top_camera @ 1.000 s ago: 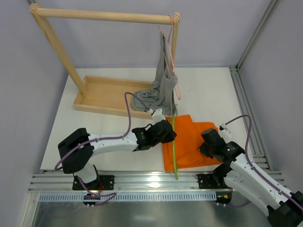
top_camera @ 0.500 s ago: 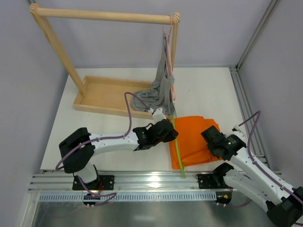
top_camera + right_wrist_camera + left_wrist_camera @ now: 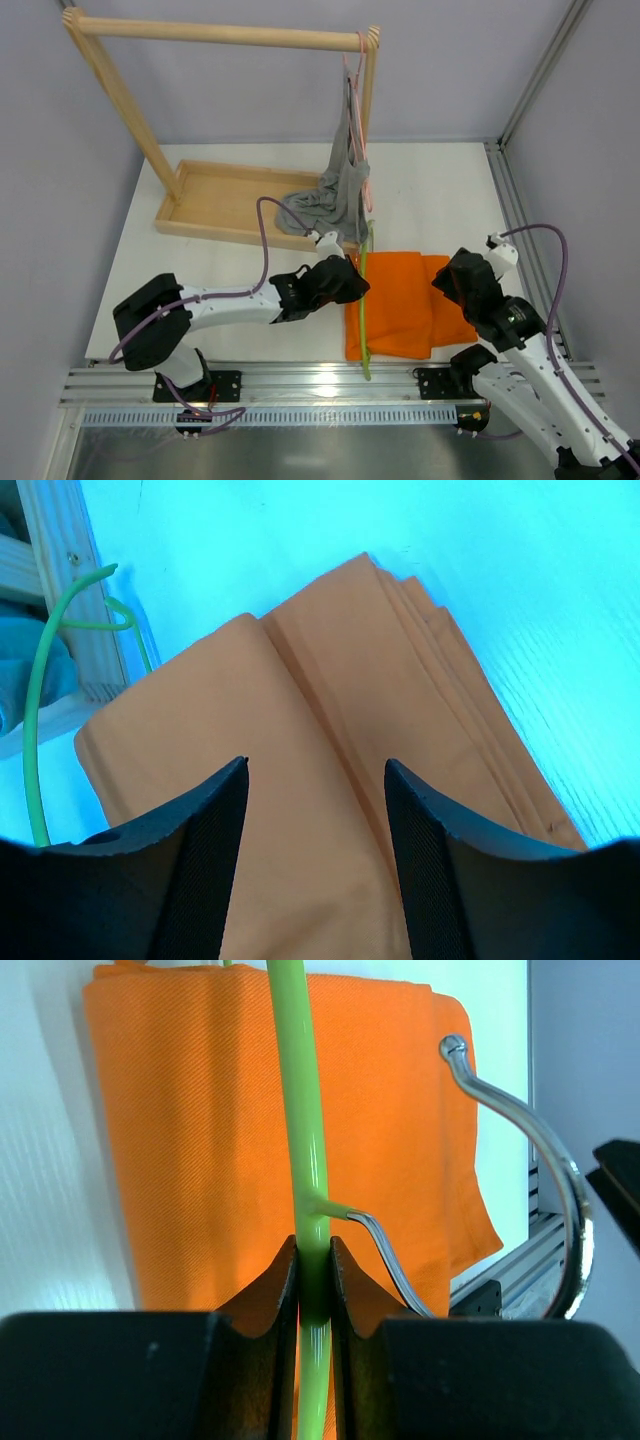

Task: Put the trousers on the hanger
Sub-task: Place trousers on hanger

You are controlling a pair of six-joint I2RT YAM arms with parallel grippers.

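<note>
Item: hanger (image 3: 303, 1110), lime bar pinched btwn left gripper (image 3: 313, 1260) fingers; metal hook (image 3: 545, 1170) right of them, clear only in left wrist view. Trousers (image 3: 300, 820) lay folded under right gripper's (image 3: 315, 767) spread, empty fingers.

You have the large folded bright orange cloth trousers (image 3: 400, 305) lying flat on the white table (image 3: 440, 190), near its front edge. The thin lime-green hanger (image 3: 362, 315) with a metal hook runs front to back over their left side, in the left jaws. The right jaws sit above their right edge. Behind them, a grey garment (image 3: 335, 195) hangs on a thin pink hanger (image 3: 368, 192) at the right end of the wooden rack (image 3: 220, 35).
</note>
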